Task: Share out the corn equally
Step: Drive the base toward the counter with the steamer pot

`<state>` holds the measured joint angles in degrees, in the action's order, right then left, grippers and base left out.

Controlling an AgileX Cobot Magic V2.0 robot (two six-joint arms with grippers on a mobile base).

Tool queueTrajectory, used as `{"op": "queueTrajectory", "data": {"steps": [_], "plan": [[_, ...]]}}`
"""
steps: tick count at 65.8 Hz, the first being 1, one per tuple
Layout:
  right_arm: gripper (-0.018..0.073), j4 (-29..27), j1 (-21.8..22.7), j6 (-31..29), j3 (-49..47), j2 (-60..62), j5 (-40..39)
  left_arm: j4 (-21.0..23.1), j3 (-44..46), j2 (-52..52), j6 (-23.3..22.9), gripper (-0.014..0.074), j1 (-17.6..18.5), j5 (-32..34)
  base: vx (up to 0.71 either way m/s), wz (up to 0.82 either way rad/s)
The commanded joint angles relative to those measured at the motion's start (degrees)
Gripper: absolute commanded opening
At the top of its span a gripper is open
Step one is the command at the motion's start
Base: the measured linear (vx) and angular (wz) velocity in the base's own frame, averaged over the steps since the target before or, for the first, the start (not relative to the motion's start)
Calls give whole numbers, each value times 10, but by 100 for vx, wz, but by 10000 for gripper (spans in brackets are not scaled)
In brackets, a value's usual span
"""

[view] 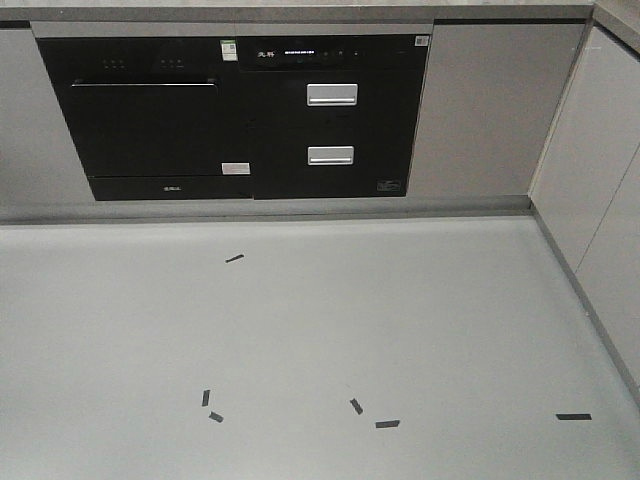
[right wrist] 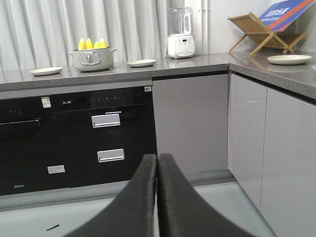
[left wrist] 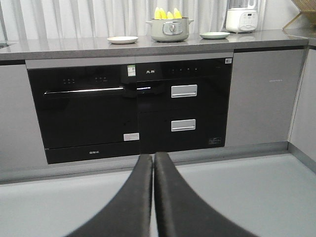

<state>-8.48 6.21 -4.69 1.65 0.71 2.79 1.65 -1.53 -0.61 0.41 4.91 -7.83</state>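
**Corn**: four yellow cobs standing upright, pointed ends up, in a pale grey-green pot with side handles. None lies on a plate.

**Pot:** on the grey table, above the black appliance fronts and near the curtained back wall.

**Plates:** one small pale plate to the left of the pot and one greenish plate to its right. Each is near the pot but apart from it. A third, larger plate sits on the side run of the table, well apart from the pot.

**Other items on the table:**
- A white blender with a clear jug stands right of the greenish plate.
- A wooden rack sits in the corner, with a blue sign behind it.

**Below the table:**
- A black built-in oven.
- A black two-drawer unit with silver handles.
- Plain grey cabinet doors.

**Floor**: grey, marked with short black tape strips.

**Left fingers**: black and pressed together, holding nothing. They sit at about the height of the table top, facing the oven, well apart from the table.

**Right fingers**: black and pressed together, holding nothing. They sit at about the height of the table top, facing the drawer unit and cabinet doors.
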Motion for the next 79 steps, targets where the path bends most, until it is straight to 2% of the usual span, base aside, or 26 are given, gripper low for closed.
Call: {"op": "queueTrajectory", "data": {"steps": [1,79], "plan": [[-3,4,2,-3,4,2,-41,2,-8,-10,-4,-6,2,40,0,0],[-3,4,2,-3,4,2,-41,2,-8,-10,-4,-6,2,40,0,0]]}}
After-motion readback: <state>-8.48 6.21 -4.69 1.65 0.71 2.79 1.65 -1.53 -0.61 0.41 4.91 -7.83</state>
